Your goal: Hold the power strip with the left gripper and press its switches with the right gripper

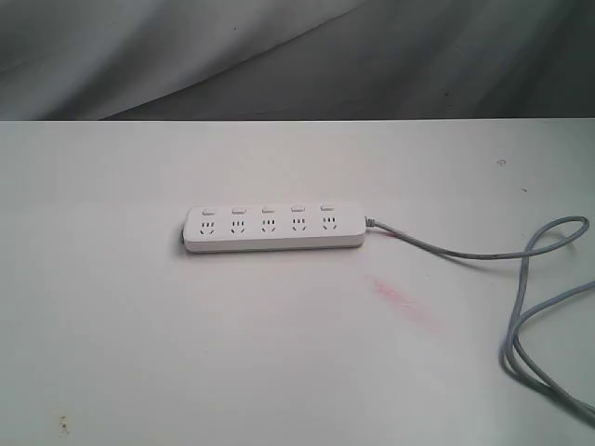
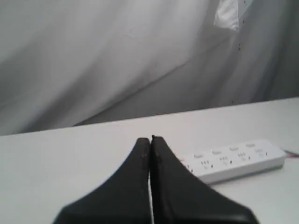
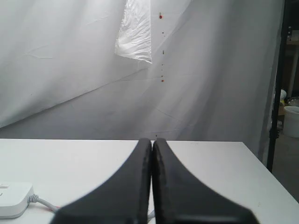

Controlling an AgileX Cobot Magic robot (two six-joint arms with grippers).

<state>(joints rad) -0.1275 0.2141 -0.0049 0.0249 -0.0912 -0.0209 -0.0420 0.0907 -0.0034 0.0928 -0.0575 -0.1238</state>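
Note:
The white power strip (image 1: 273, 229) lies flat near the middle of the white table (image 1: 139, 353), its row of small white switches (image 1: 266, 210) along the far edge above the sockets. Its grey cord (image 1: 521, 279) leaves the right end and loops away to the right. Neither arm shows in the exterior view. My left gripper (image 2: 150, 138) is shut and empty, short of the power strip (image 2: 233, 161), which lies ahead and to one side. My right gripper (image 3: 152, 140) is also shut and empty, with only the cord end of the power strip (image 3: 13, 199) in its view.
A faint pink smear (image 1: 402, 299) marks the table in front of the strip's right end. A grey wrinkled cloth backdrop (image 1: 279, 56) hangs behind the table's far edge. The table's right edge (image 3: 261, 172) drops off beside a dark post.

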